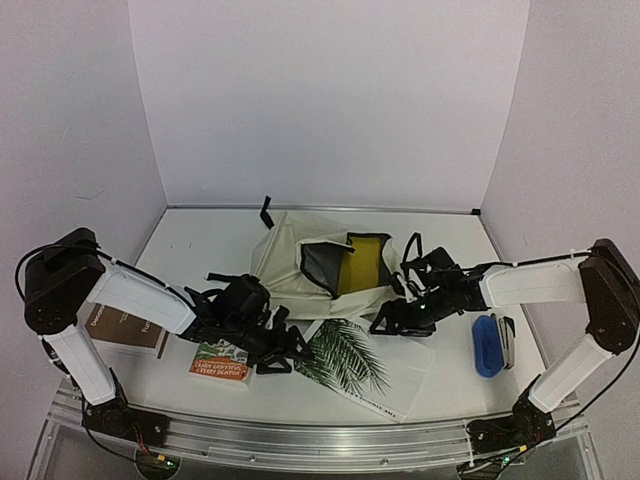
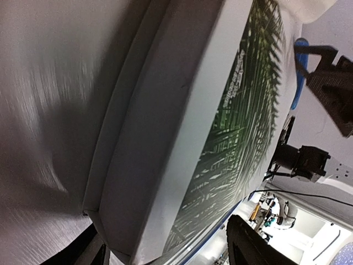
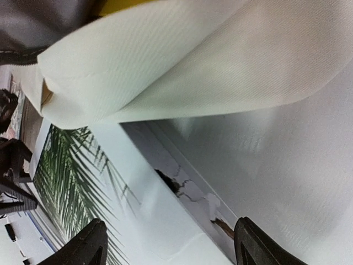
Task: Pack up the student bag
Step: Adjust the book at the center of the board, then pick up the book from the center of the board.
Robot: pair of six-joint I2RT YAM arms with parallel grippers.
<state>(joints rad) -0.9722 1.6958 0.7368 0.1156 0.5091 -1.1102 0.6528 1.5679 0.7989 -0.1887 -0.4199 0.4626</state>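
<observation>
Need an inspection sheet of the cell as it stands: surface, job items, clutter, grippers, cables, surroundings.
Surface: white table; metal rail along the near edge.
Job's things: student bag lying at centre back, mouth open, grey lining showing, yellow item inside.
Also the job's things, to go in the bag: palm-leaf book in front of the bag; orange book and brown book to the left; blue case to the right.
Grippers: left gripper open at the palm-leaf book's left edge; right gripper open at its far corner, beside the bag's flap.
Cables: black cable looping at the left arm's shoulder.
Surroundings: white walls on three sides.
</observation>
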